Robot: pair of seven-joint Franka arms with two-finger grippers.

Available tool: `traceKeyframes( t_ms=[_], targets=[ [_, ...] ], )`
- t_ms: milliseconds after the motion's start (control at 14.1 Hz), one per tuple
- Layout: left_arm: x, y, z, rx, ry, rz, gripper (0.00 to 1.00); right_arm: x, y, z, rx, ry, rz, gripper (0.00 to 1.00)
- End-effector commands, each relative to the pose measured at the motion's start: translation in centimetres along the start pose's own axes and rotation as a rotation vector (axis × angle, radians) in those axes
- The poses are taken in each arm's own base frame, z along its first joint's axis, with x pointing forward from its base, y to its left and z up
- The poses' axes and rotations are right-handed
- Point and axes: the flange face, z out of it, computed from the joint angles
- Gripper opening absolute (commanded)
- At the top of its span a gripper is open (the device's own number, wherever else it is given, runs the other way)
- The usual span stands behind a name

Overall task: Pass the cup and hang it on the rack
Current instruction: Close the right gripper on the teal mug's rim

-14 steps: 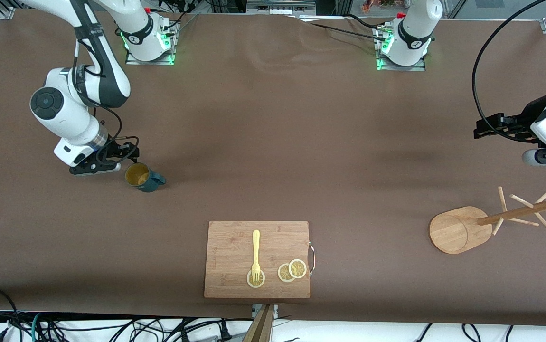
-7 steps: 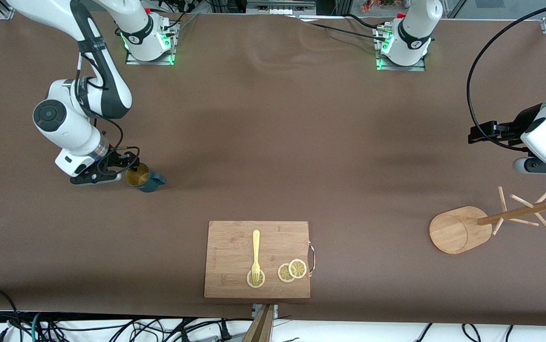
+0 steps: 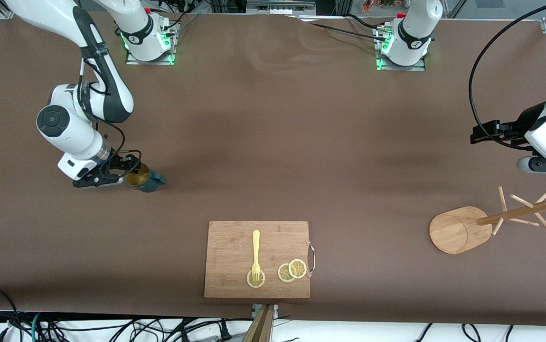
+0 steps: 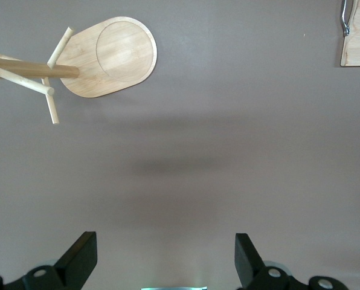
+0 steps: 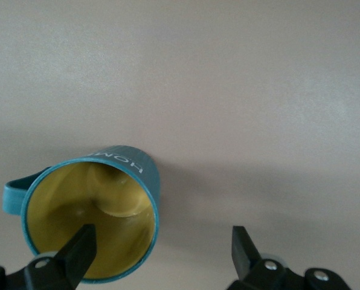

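The counter (image 3: 273, 142) is bare between the cup (image 3: 144, 178) and the rack (image 3: 458, 230). Only the cutting board (image 3: 235, 251) lies nearer the camera.

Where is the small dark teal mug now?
The small dark teal mug stands on the brown table toward the right arm's end, under the open right gripper, one finger over its yellow inside.

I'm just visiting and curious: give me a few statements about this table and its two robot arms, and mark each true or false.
1. The cup hangs on the rack. False: it stands on the table, apart from the rack.
2. The right gripper is open at the cup's rim. True.
3. The left gripper holds the fork. False: it is open and empty, over bare table near the rack.
4. The fork lies on the cutting board. True.
5. Three lemon slices lie on the board. True.
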Motion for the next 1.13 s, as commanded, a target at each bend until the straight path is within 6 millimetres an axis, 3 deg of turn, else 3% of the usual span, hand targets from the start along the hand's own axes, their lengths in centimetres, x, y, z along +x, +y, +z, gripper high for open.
traceKeyframes(
  t_ms=[0,141,283,495,778,1061],
  targets=[
    [0.1,-0.5,-0.8,0.0,0.015,0.003,1.0,0.3,0.0,-0.1,0.008,0.002,0.013,0.99],
    [0.1,-0.5,-0.8,0.0,0.015,0.005,1.0,0.3,0.0,0.0,0.009,0.0,0.019,0.95],
    [0.1,-0.5,-0.8,0.0,0.015,0.005,1.0,0.2,-0.2,1.0,0.021,-0.014,0.028,0.85],
    [0.1,-0.3,-0.9,0.0,0.017,0.008,1.0,0.1,-0.2,1.1,0.027,-0.017,0.033,0.53],
    [0.0,-0.5,-1.0,-0.002,0.019,0.004,1.0,0.1,-0.3,1.1,0.028,-0.018,0.034,0.01],
    [-0.1,-0.6,-3.4,-0.003,0.075,0.0,1.0,0.3,-0.6,0.9,0.029,-0.017,0.032,0.0]
  ],
)
